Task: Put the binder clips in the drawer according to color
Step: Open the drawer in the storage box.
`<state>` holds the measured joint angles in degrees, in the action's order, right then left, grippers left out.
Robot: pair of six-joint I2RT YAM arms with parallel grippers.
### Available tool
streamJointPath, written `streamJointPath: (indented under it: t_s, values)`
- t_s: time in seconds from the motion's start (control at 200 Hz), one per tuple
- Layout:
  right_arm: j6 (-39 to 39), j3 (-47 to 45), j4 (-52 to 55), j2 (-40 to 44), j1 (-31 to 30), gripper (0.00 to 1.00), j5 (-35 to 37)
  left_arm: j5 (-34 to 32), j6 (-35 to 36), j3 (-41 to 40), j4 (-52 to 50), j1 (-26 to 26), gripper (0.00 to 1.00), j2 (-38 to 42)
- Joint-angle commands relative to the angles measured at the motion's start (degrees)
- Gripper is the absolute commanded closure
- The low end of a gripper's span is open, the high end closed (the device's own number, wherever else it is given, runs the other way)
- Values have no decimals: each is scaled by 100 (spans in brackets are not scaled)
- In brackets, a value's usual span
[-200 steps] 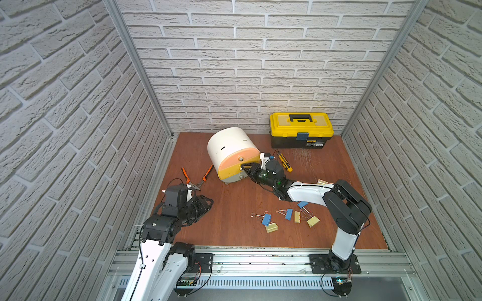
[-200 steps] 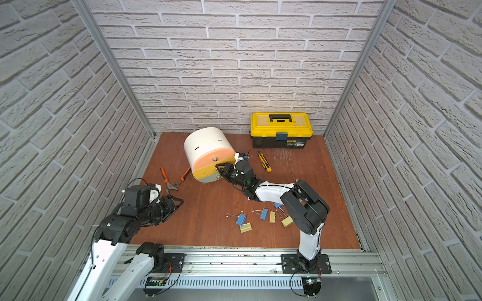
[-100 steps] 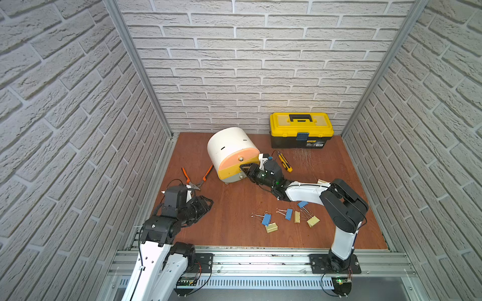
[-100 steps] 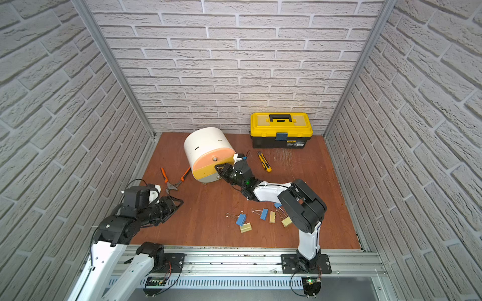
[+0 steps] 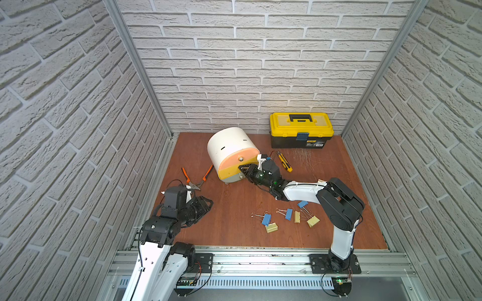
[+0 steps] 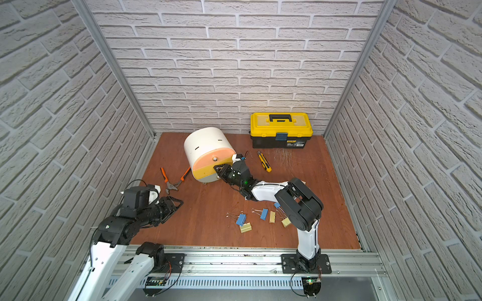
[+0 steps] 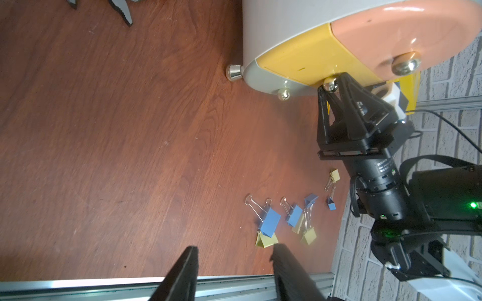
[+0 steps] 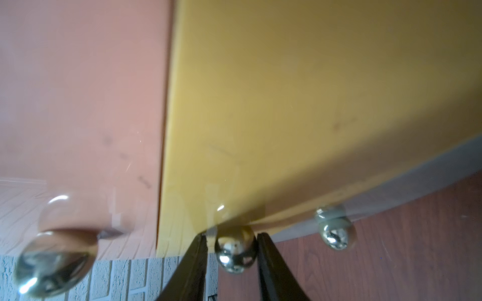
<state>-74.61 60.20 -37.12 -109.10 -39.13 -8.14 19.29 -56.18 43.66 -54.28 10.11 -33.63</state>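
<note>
The right claw [image 8: 232,250] has its two black fingers on either side of the brass knob [image 8: 234,249] of the yellow drawer [image 8: 300,104]. From the right wrist view there is a sliver of daylight on each side, so the fingers look nearly closed around the knob, though I cannot tell if they actually pinch it. The knob sits squarely between the fingertips, and the claw points slantwise from the right at the front of the cabinet [image 5: 229,146], which stands towards the far edge of the tabletop [image 5: 234,203], a little left of middle. My reading is that the drawer's sliding direction runs straight out from the cabinet's front, mostly towards the near edge and slightly right. A straight pull along that line should open it once the grip is firm.

The binder clips [image 5: 287,214], blue ones and pale yellow ones, lie scattered on the tabletop near the near edge, close under the right arm's elbow and well apart from the cabinet. The peach drawer [image 5: 234,161] above and the grey one below appear closed.

The left claw [image 7: 234,260] hangs part open with nothing between its fingers, near the left edge. It is clearly farther from the knob than the right one.
</note>
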Motion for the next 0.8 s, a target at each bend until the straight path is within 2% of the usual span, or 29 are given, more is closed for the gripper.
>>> streamJointPath:
  t_s: [0.0,0.345,0.795]
  values:
    - [-20,150,-238,-33,-42,66,94,-71,81,121,-46,-44,49,58]
    - [18,-189,-233,261,-76,70,109,-101,48,157,-39,-44,49,78]
    - [79,-1331,-221,1231,-252,72,247,-60,79,269,85,-44,49,-65]
